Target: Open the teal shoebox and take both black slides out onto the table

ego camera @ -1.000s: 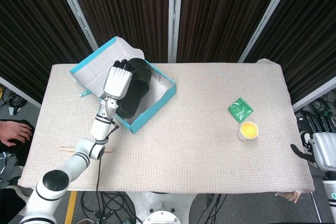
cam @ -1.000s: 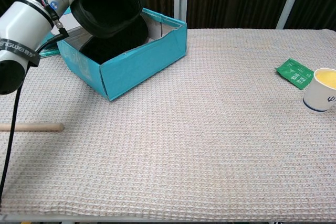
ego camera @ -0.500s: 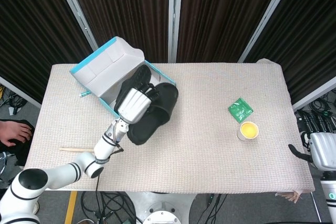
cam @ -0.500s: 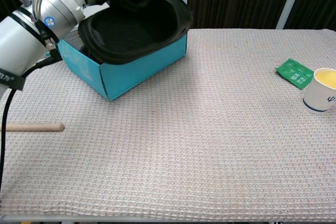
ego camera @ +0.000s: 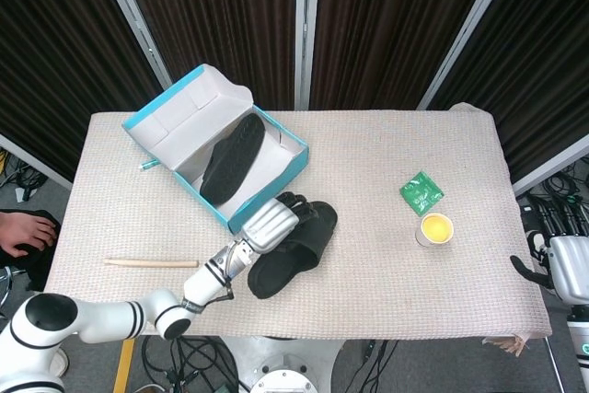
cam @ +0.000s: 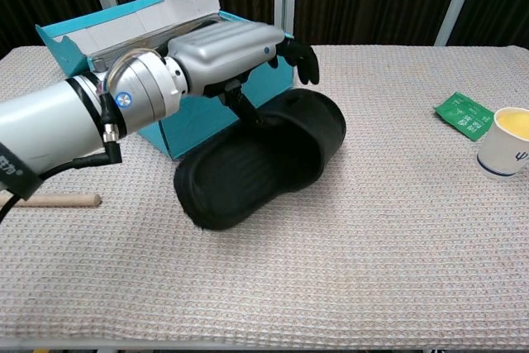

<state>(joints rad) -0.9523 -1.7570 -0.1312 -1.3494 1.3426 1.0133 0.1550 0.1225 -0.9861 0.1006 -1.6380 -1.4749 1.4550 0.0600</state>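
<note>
The teal shoebox (ego camera: 276,183) stands open at the table's back left, its lid (ego camera: 179,112) tipped up behind it. One black slide (ego camera: 228,161) lies inside the box. The other black slide (ego camera: 299,255) is outside, just in front of the box's near corner. My left hand (ego camera: 269,225) grips that slide by its strap. In the chest view the left hand (cam: 219,47) holds the slide (cam: 256,167) tilted and low, its heel end at the tablecloth. My right hand (ego camera: 560,269) hangs off the table's right edge and holds nothing.
A wooden stick (ego camera: 150,263) lies near the front left edge. A paper cup of yellow liquid (ego camera: 435,228) and a green packet (ego camera: 421,192) sit at the right. The woven tablecloth (ego camera: 386,292) covers the whole table.
My left hand has carried one slide out of the box, forward and to the right, down to the table. The other slide now shows alone in the box. My right hand stayed put.
</note>
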